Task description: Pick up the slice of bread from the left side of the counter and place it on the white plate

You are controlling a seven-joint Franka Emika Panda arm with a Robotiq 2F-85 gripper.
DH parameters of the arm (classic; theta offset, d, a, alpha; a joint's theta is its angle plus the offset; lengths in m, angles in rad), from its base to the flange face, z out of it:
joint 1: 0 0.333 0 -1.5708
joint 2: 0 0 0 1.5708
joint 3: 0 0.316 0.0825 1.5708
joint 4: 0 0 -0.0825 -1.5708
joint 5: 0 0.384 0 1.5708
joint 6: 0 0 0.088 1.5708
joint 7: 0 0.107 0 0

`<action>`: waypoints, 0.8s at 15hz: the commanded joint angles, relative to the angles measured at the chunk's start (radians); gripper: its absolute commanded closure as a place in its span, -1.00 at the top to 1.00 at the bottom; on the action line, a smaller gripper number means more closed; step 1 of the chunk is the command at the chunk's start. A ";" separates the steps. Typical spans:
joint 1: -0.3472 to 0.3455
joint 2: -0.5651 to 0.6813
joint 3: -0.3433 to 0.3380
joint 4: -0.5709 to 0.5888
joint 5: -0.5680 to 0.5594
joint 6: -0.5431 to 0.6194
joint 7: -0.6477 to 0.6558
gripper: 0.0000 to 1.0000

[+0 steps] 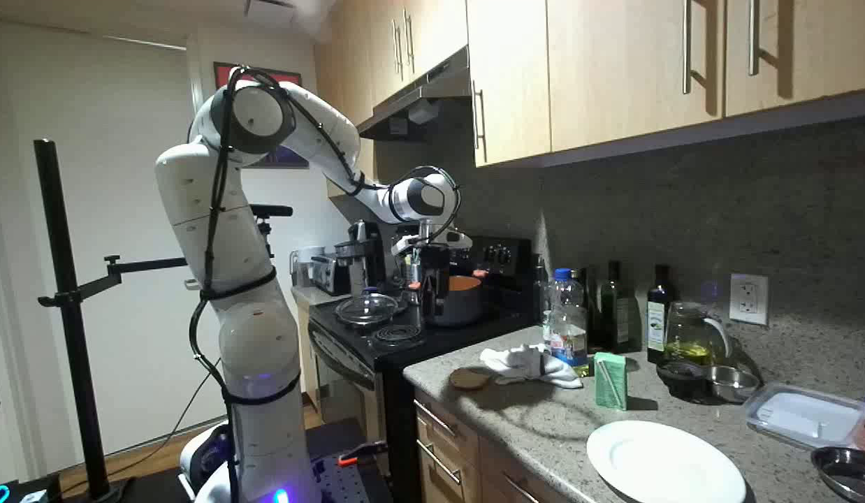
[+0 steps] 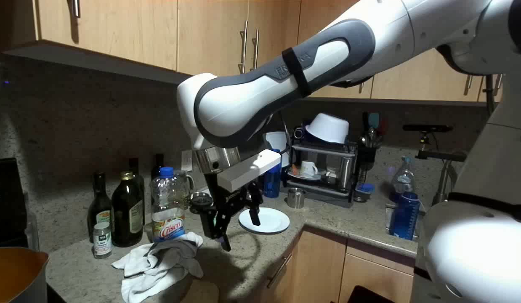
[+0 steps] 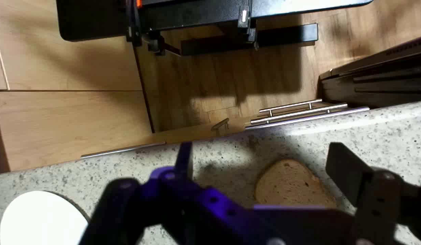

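The slice of bread (image 1: pixel 469 378) lies flat on the speckled counter (image 1: pixel 506 429) near its front edge, beside a white cloth. It is partly cut off at the bottom of an exterior view (image 2: pixel 201 292). In the wrist view the bread (image 3: pixel 292 183) shows between my gripper's (image 3: pixel 262 149) spread fingers, nearer the right one; its lower part is hidden by the gripper body. The gripper (image 2: pixel 241 234) is open, empty and above the counter, apart from the bread. The white plate (image 1: pixel 666 461) lies further along the counter; it also shows in the wrist view (image 3: pixel 42 219).
A crumpled cloth (image 2: pixel 159 267) and an oil bottle (image 2: pixel 168 210) stand close behind the bread. A green sponge (image 1: pixel 611 381) stands between cloth and plate. A pot (image 1: pixel 460 300) is on the black stove (image 1: pixel 342 342). A clear container (image 1: pixel 803 416) lies beyond the plate.
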 commanded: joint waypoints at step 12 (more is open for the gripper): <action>0.080 0.015 -0.040 -0.008 -0.063 0.116 0.001 1.00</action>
